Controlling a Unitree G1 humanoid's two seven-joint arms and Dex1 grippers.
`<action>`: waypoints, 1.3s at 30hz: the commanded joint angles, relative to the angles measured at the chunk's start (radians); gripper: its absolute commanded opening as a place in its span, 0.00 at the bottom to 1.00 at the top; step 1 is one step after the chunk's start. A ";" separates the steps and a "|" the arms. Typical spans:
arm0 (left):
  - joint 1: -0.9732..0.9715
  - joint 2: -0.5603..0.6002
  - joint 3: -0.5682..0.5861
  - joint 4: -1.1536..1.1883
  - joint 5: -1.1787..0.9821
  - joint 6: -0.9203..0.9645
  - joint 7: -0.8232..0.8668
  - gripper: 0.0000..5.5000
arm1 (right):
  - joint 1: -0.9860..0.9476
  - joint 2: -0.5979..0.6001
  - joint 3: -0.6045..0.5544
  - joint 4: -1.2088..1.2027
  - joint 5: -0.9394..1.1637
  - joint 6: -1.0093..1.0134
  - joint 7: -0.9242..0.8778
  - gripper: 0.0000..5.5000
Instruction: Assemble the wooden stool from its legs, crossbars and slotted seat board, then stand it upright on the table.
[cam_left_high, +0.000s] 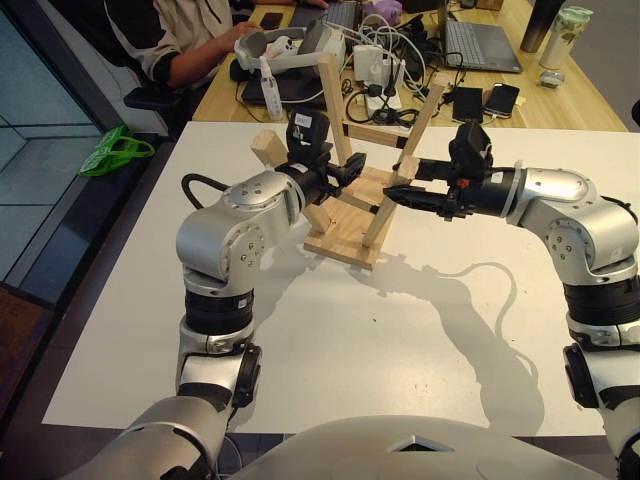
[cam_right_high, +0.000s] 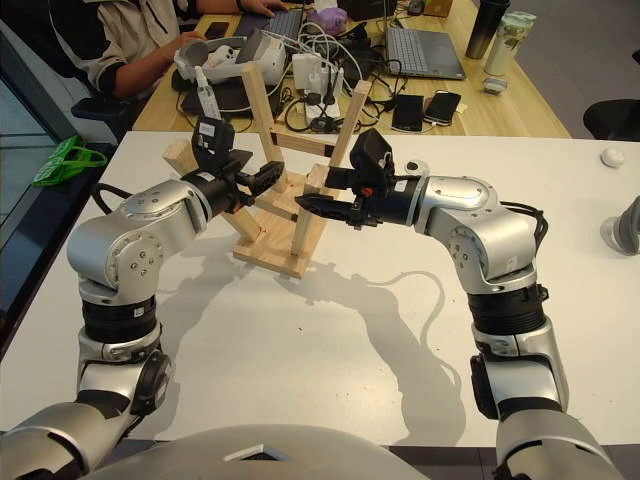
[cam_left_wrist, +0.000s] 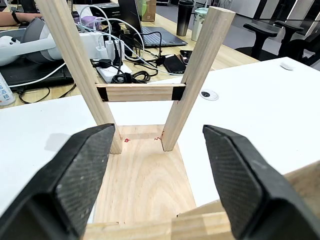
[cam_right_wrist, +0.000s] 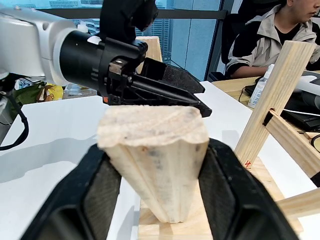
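The wooden stool lies upside down and tilted on the white table, its seat board (cam_left_high: 340, 248) lowest and its legs pointing up. Two far legs (cam_left_wrist: 192, 75) are joined by a crossbar (cam_left_wrist: 140, 92). My left gripper (cam_left_high: 348, 175) is among the legs from the left. It is open, fingers (cam_left_wrist: 75, 175) wide apart over the seat board (cam_left_wrist: 142, 185), with another wooden bar just beneath them. My right gripper (cam_left_high: 393, 196) comes in from the right and is shut on a near leg (cam_right_wrist: 155, 145), pads pressing both of its sides. The left gripper (cam_right_wrist: 165, 87) hangs just left of that leg.
Behind the table's far edge is a wooden desk (cam_left_high: 560, 95) crowded with a laptop (cam_left_high: 480, 45), phones, cables, a power strip and a headset. A person sits there at the back left. The front half of the white table (cam_left_high: 330, 350) is bare.
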 joint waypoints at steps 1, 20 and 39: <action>-0.086 -0.047 0.050 -0.042 -0.014 0.028 0.031 0.59 | -0.006 -0.003 0.012 -0.011 -0.002 0.015 0.010 0.39; 0.091 -0.242 0.342 0.112 -0.153 0.214 0.098 0.59 | -0.003 0.012 0.016 -0.008 -0.006 0.022 -0.013 0.39; -0.213 -0.249 0.389 -0.039 -0.213 0.126 0.147 0.59 | 0.005 0.025 0.032 0.007 -0.041 0.008 -0.029 0.39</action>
